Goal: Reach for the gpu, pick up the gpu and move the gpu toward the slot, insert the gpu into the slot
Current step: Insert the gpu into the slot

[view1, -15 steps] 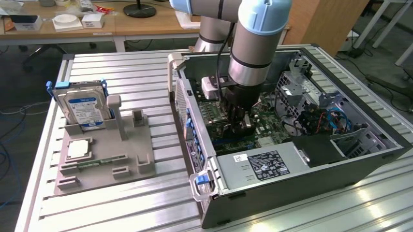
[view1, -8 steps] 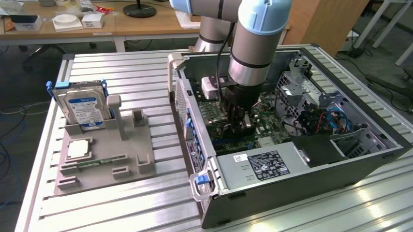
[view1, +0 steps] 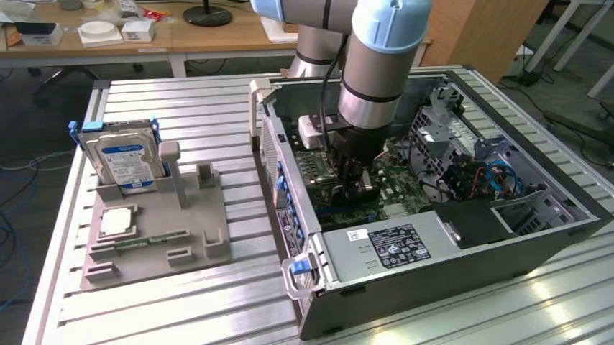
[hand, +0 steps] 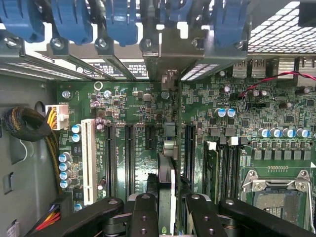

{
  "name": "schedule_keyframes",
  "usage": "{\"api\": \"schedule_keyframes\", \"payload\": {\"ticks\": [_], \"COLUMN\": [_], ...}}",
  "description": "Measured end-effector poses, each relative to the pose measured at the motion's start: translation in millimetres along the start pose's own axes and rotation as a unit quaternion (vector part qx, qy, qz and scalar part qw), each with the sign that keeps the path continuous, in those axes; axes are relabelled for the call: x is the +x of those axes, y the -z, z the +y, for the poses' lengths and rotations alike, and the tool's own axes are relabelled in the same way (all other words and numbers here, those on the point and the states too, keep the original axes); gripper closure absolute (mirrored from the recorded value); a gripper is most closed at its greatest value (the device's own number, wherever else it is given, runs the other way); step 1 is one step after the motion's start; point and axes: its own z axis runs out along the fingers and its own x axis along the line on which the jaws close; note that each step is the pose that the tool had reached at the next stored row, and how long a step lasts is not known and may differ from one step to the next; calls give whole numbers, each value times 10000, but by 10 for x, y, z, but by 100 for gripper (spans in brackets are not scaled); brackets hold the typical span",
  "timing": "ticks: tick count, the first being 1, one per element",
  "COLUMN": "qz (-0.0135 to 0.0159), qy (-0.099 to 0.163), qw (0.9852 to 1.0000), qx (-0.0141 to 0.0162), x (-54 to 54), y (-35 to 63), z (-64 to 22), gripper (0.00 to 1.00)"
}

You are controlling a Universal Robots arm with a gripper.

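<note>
Gpu (hand: pixel 167 168) edge-on, upright, parallel to slot (hand: pixel 189 148)

You're looking at a thick silver-grey tubular arm (view1: pixel 369 68) with pale blue joint caps and a black band near its lower end. A black cable runs down beside it. Below sits a black gripper (hand: pixel 170 217); its dark matte fingers (hand: pixel 143 217) carry rows of small round screws.

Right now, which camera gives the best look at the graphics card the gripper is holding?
The wrist view: the gpu stands edge-on between the gripper fingers, above the motherboard. In the exterior view the arm and gripper hide nearly all of it inside the computer case.
</note>
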Motion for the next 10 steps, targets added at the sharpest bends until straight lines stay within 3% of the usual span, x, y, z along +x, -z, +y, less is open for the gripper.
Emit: {"api": "schedule_keyframes", "payload": {"ticks": [10], "qz": [-2], "qy": [-4], "qw": [10000], "qx": [-2], "x": [-1], "y": [-6], "z": [4], "gripper": [74]}}
